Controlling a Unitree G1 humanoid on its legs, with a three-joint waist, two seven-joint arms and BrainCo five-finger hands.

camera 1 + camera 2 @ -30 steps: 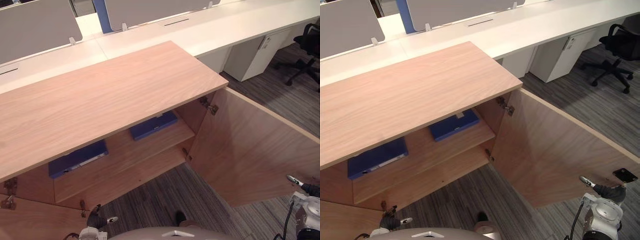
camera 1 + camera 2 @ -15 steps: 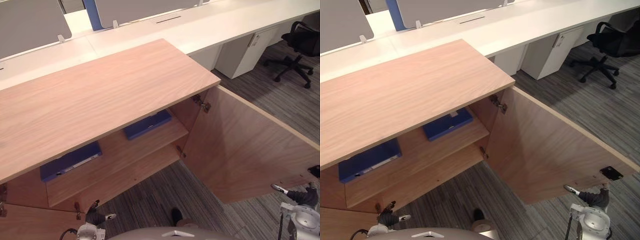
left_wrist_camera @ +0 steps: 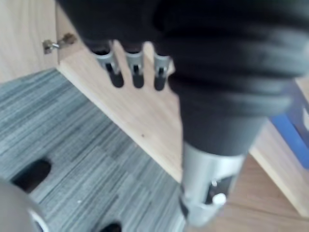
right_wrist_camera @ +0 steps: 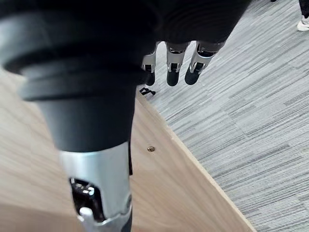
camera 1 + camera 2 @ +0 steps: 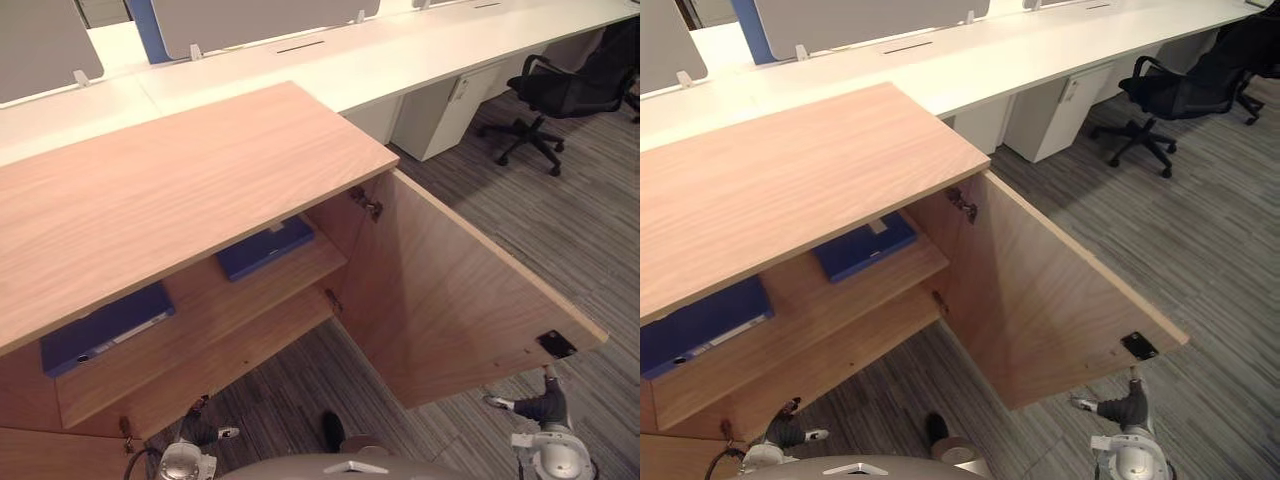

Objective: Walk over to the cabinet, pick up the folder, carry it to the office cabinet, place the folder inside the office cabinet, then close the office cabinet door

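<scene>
Two blue folders lie flat on the upper shelf inside the cabinet: one close to the right hinge, the other well to the left. Which of them is the task's cannot be told. Placement is judged done, so the step in hand is taken to be the closing of the door, which stands wide open over the floor.

The right hand is released, its fingers relaxed and grasping nothing. It is seen just below the door's lower outer corner, by a dark catch plate; whether the edge is touched cannot be told. The left hand hangs low near the cabinet's left side, likewise released and empty.

For a clean close, the flat of the right hand is best laid on the door's outer face near the free edge, far from the hinge, where least force is needed. The push should be carried in an arc towards the cabinet, with the body turned along with it. The fingers should be kept off the closing edge, and the last part eased so that the door is seated, not slammed. The right folder should be checked for overhang past the shelf front.

A pale strip is seen on the left folder's spine and a pale tab on the right one, but no writing, brand or label can be read anywhere
</scene>
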